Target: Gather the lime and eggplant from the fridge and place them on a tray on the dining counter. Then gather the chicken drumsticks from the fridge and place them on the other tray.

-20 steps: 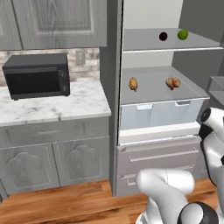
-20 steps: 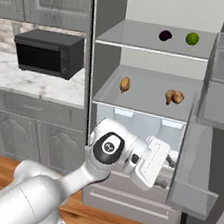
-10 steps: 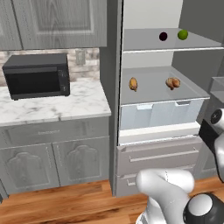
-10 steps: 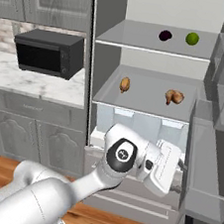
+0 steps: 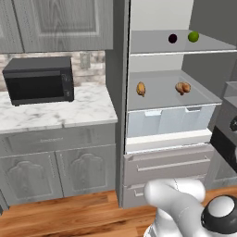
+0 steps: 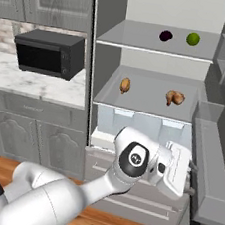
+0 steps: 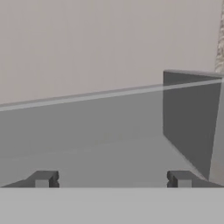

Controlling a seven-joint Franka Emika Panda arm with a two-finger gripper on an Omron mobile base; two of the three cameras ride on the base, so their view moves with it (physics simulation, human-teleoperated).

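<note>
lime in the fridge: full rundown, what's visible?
The lime is a small, round, bright green fruit, whole and smooth-looking. It rests on the top glass shelf of the open fridge, toward the right end, just right of the dark purple eggplant and apart from it. In the right base view it sits at the same spot. Nothing but the shelf touches it; the gripper is open and nowhere near it.

A black microwave point(image 5: 39, 79) sits on the white marble counter point(image 5: 55, 111) at the left of both base views, under grey upper cabinets point(image 5: 55, 23). Grey lower cabinet doors point(image 5: 55, 173) fill the lower left, above a wooden floor point(image 5: 69, 220). Two grey drawers point(image 5: 169, 169) stack at lower centre.
</note>
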